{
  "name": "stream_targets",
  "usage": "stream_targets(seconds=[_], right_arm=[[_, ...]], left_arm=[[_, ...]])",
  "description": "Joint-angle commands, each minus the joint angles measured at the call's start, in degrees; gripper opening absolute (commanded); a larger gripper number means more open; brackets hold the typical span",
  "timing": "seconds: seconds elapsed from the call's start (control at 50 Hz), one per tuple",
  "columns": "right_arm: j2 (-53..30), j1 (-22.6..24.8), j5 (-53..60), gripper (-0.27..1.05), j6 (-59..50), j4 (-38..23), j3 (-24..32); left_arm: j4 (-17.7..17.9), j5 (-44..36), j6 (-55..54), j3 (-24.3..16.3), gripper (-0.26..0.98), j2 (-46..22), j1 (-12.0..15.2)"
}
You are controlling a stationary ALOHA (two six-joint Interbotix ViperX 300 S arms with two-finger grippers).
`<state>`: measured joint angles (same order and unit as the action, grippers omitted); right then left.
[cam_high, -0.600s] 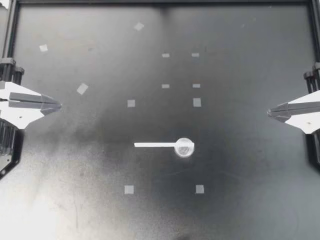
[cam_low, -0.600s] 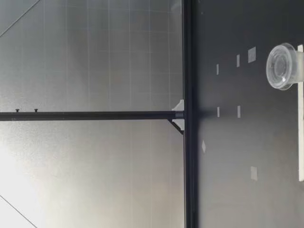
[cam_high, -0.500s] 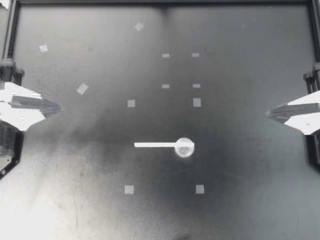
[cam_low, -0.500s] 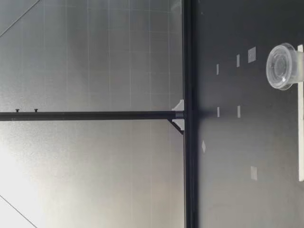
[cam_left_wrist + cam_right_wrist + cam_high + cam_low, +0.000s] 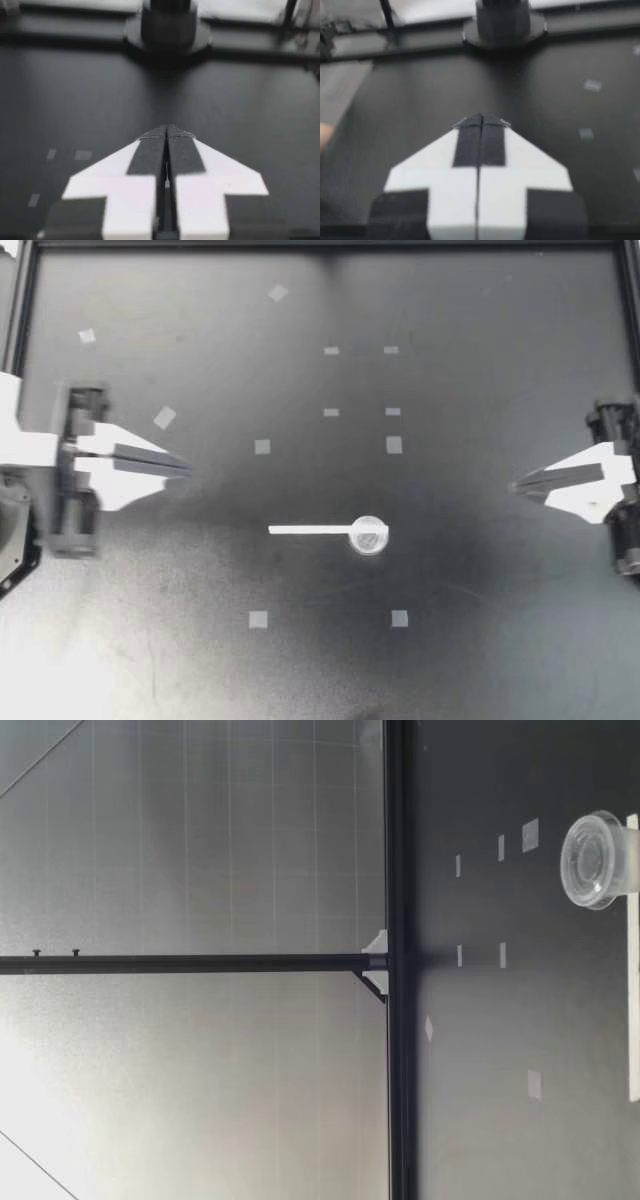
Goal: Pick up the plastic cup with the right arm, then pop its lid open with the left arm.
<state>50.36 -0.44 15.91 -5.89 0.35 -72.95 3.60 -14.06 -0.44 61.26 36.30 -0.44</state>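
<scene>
Cup (image 5: pixel 369 535), seemingly plastic, lies well apart between left hand (image 5: pixel 186 467) and right hand (image 5: pixel 516 486) | both pinched together, empty

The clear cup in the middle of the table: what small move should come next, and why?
Probably open the right end effector and ease it toward the clear cup. It is shut and empty, well apart from the cup, which rests on the table at one end of a white strip. The left end effector, also shut, is farther from the cup.
</scene>
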Motion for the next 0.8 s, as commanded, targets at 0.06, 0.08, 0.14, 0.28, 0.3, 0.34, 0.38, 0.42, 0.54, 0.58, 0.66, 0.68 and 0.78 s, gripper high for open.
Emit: stream_targets(seconds=[0.06,0.08,0.14,0.28,0.3,0.34,0.38,0.42,0.54,0.58,0.66,0.68,0.78], right_arm=[[-5.36,-0.26,0.44,-0.06,-0.70,0.09,1.58],[-6.24,-0.26,0.35,-0.06,-1.05,0.09,1.85],[-8.35,-0.18,0.62,-0.06,-1.85,0.09,2.11],[-11.16,-0.26,2.37,-0.06,-3.08,0.09,1.58],[-11.43,-0.18,2.64,-0.06,-3.16,0.09,1.41],[-11.95,-0.18,3.60,-0.06,-3.52,0.09,0.97],[-12.39,-0.18,4.39,-0.06,-3.96,0.09,0.62],[-13.01,-0.18,5.54,-0.06,-4.57,0.09,0.26],[-14.85,-0.18,7.29,-0.05,-6.59,-0.09,-0.18],[-15.64,-0.18,7.73,-0.05,-7.03,-0.09,-0.18],[-17.67,0.00,8.44,-0.03,-7.82,-0.18,0.18],[-18.19,0.09,8.61,-0.02,-7.82,-0.26,0.26],[-21.27,0.53,10.20,0.00,-7.91,-0.35,0.88]], left_arm=[[0.09,-0.35,0.00,-6.68,-0.01,-9.76,-0.18],[0.09,-0.35,0.09,-7.56,-0.01,-11.60,-0.18],[0.09,-0.44,0.18,-9.58,-0.01,-15.38,-0.18],[0.09,-0.70,0.53,-12.83,-0.01,-22.06,-0.18],[0.09,-0.88,0.53,-13.18,-0.01,-22.76,-0.18],[0.09,-1.41,0.53,-14.06,-0.01,-24.35,-0.18],[0.09,-1.58,0.44,-14.50,-0.01,-25.40,-0.18],[0.09,-1.67,0.44,-15.03,-0.01,-26.72,-0.26],[0.09,-1.85,-0.09,-16.35,-0.01,-30.06,-0.62],[0.09,-1.93,-0.26,-16.70,-0.01,-30.94,-0.79],[0.09,-2.29,-0.44,-17.31,-0.01,-32.70,-1.23],[0.09,-2.37,-0.44,-17.40,-0.01,-32.96,-1.32],[0.09,-3.25,-0.53,-17.84,-0.01,-34.37,-1.85]])
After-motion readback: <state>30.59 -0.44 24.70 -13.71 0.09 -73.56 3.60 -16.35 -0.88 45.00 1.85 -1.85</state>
